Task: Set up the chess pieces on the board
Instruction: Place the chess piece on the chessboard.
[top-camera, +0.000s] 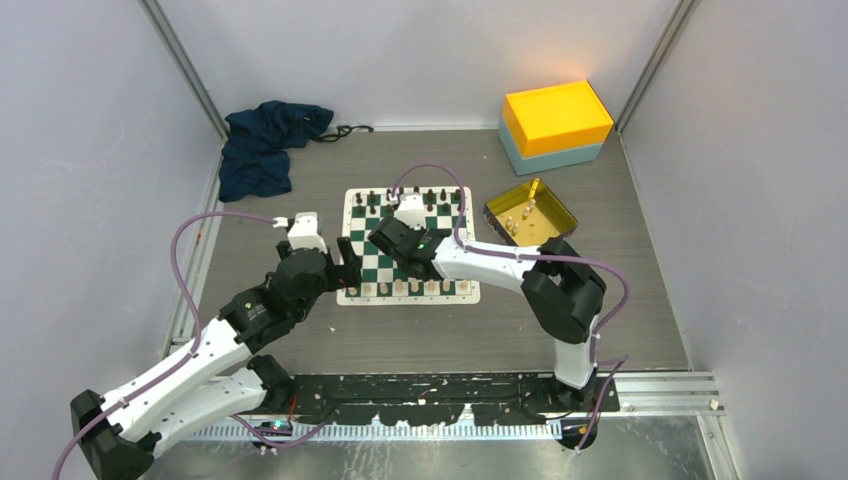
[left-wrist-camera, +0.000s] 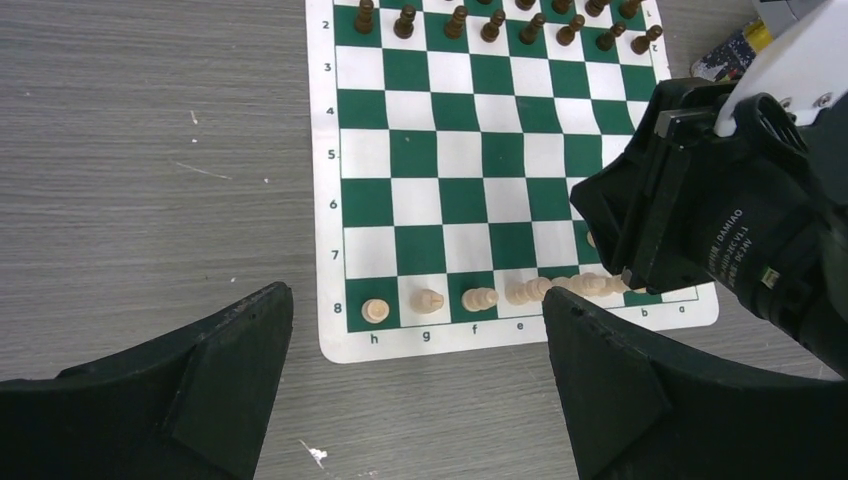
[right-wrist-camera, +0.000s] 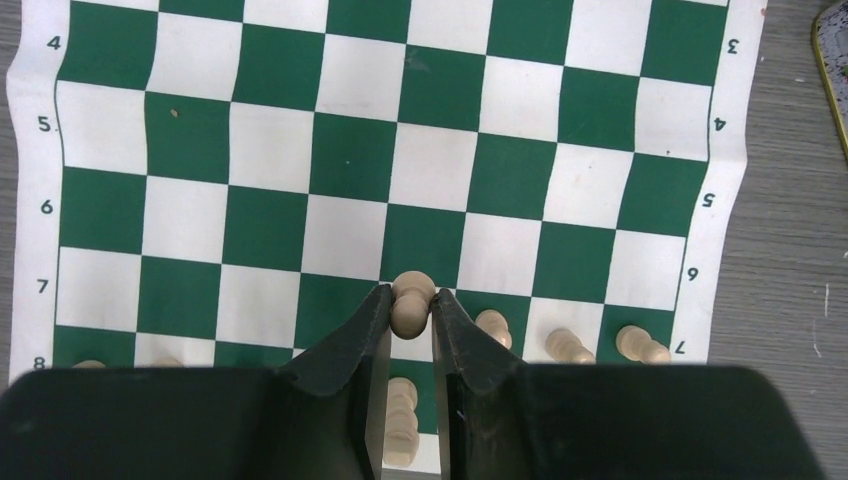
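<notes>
Grey table (right-wrist-camera: 790, 200), board (right-wrist-camera: 350, 150): right claw (right-wrist-camera: 410, 297) pinches cream pawn (right-wrist-camera: 411, 314) over row 7; left claw (left-wrist-camera: 418, 300) wide.

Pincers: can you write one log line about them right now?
right pincer: shut on cream chess piece | over board | left pincer: open, empty

Bright, even light from overhead is seen in every view, only soft shadows are cast on the table (top-camera: 450, 335), the yellow box (top-camera: 556, 117) at upper right is overexposed, and the fingers (left-wrist-camera: 150, 400) along the lower wrist-frame edges are rendered dark and slightly blurred.
</notes>
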